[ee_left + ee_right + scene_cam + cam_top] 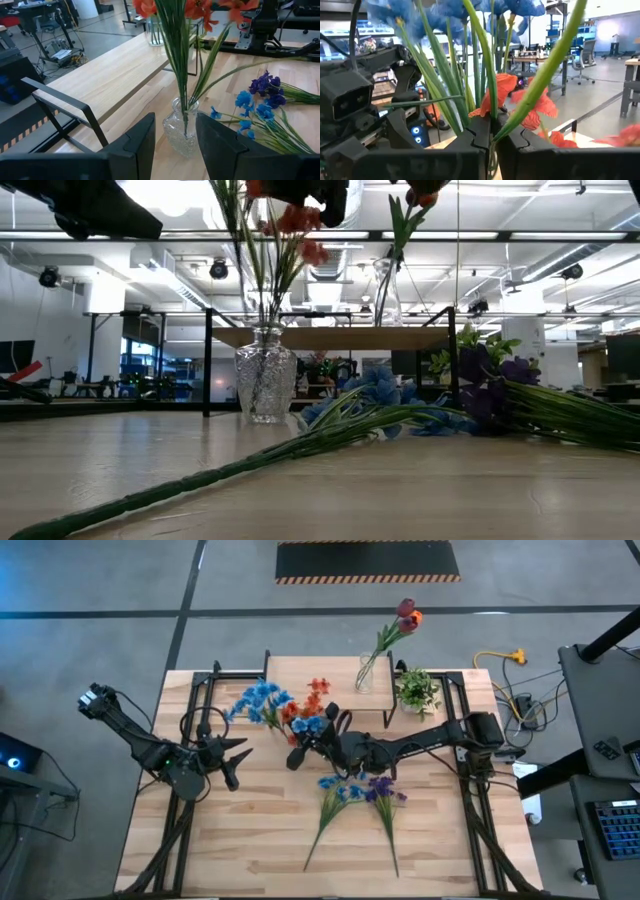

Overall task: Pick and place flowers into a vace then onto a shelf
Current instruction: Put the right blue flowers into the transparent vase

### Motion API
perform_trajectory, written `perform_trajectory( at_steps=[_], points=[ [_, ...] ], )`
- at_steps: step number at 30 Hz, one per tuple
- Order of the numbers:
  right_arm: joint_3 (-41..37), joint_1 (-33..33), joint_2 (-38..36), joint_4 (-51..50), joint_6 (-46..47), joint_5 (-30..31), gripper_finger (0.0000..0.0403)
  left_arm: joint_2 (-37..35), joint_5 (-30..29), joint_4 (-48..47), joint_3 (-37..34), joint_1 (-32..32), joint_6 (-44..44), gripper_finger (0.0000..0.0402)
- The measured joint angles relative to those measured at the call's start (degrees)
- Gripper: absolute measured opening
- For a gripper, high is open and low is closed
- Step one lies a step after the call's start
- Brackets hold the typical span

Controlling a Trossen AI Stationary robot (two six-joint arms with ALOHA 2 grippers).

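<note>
Nearest, flat on the light wooden tabletop [250,840]: loose long-stemmed artificial flowers with blue heads [340,790] and, just beside them, loose long-stemmed artificial flowers with purple heads [383,792]. Heads near each other, pointing toward the middle of the table, with green stems fanning out toward the front edge.

Farther in, around mid-table: a clear cut-glass vase [265,385] upright on the tabletop, holding a bunch of blue and orange-red artificial flowers [290,710]. Right gripper [297,752] above the vase, in among the stems; in its wrist view, fingers [475,140] pressed together, pinching green stems of that bunch.

To the left of the vase, left gripper [238,758] high over the table, aimed at the glass. Fingers [142,145] partly spread, with nothing between them. Apart from the vase, which stands just ahead of the gap in the wrist view.

Farthest back: the small low shelf with a light plank top on thin black metal legs [300,675]. On it, toward the right end, a second slim clear glass vase [364,675] carrying dark red tulip flowers [405,615] that lean past the back edge. Just to the right of the shelf, a small leafy green potted plant [417,690].
</note>
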Motion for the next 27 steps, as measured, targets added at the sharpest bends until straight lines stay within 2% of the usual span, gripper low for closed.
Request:
perform_trajectory(
  at_steps=[17, 27],
  points=[
    [0.0, 0.1, -1.1, -0.1, -3.9, 1.4, 0.0008, 0.5, 1.8, -1.1, 0.0, 0.0, 0.2, 0.0125],
    [-1.4, 0.1, -1.3, -3.7, -0.3, 1.6, 0.0008, 1.5, 1.8, -1.1, 0.0, 0.0, 0.1, 0.0125]
  ],
)
